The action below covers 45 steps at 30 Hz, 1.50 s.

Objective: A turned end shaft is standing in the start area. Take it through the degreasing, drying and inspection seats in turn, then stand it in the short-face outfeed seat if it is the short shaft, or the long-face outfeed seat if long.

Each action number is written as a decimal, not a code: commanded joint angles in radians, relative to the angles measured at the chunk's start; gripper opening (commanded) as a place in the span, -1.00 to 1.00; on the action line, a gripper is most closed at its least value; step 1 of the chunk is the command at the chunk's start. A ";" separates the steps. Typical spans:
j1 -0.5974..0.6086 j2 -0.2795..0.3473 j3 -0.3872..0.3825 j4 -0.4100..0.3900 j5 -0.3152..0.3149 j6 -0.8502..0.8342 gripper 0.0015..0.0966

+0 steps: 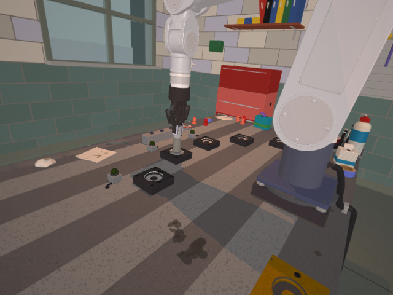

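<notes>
The grey turned shaft (176,143) stands upright in a black square seat (176,155), the second seat in a row running back to the right. My gripper (176,129) reaches straight down over it with its fingers closed on the shaft's narrow pale top end. The nearest seat (153,179) sits empty on the table, and three more black seats (206,142) (242,139) (276,142) continue the row, the last partly hidden behind my arm's white link.
My arm's large white link (304,149) fills the right side. A red cabinet (247,91) stands at the back wall. Small green-domed buttons (114,175) (152,145) sit left of the seats, a paper sheet (96,154) lies further left, and a yellow block (290,281) sits at the near edge.
</notes>
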 commanded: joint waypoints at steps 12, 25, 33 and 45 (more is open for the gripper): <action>0.000 -0.008 0.018 0.022 0.000 0.000 -0.86; 0.000 -0.013 0.029 0.038 0.000 0.000 -0.86; 0.000 -0.015 0.035 0.044 0.000 0.000 -0.86; 0.000 -0.039 0.131 0.161 0.000 0.000 -0.86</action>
